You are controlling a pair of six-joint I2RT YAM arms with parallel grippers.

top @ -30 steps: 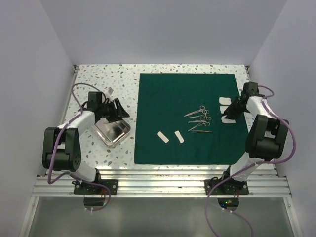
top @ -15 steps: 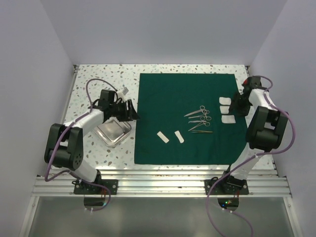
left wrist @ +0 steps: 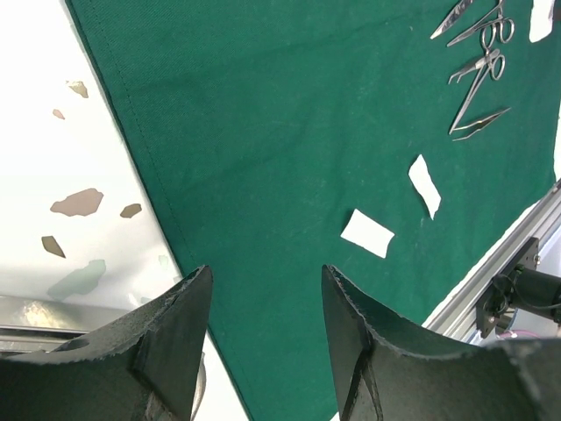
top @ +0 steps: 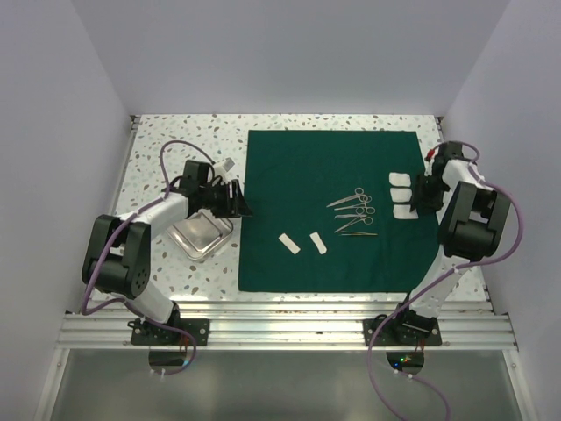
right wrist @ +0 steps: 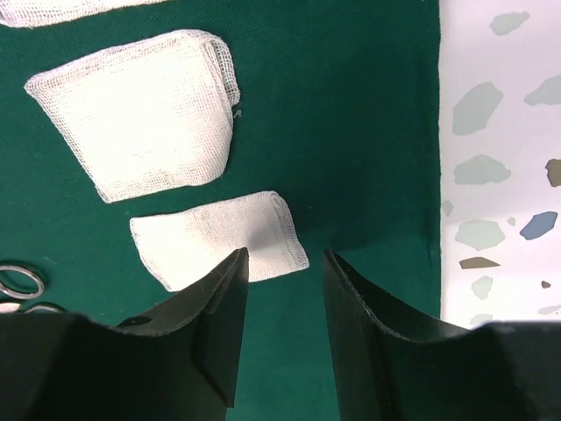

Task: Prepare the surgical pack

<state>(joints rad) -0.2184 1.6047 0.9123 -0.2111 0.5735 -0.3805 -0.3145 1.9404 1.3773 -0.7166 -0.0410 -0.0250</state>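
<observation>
The dark green drape (top: 333, 210) lies spread flat on the table. On it rest several steel scissor-like instruments (top: 355, 210), three white gauze pads (top: 401, 195) near its right edge and two white strips (top: 302, 243). The small metal tray (top: 202, 232) sits on the table left of the drape. My left gripper (top: 237, 200) hangs open over the drape's left edge (left wrist: 266, 281), with nothing between its fingers. At the drape's right edge my right gripper (top: 419, 200) stands open and empty (right wrist: 285, 254), its left fingertip just over the nearest gauze pad (right wrist: 219, 237). A larger gauze pad (right wrist: 140, 114) lies beyond.
White speckled tabletop (right wrist: 500, 132) shows right of the drape and round the tray. White walls close in the table on three sides. An aluminium rail (top: 280, 320) with both arm bases runs along the near edge.
My left gripper moved right, from over the tray to the drape's left edge. My right gripper came down by the gauze pads, opened and drew back toward the drape's right edge.
</observation>
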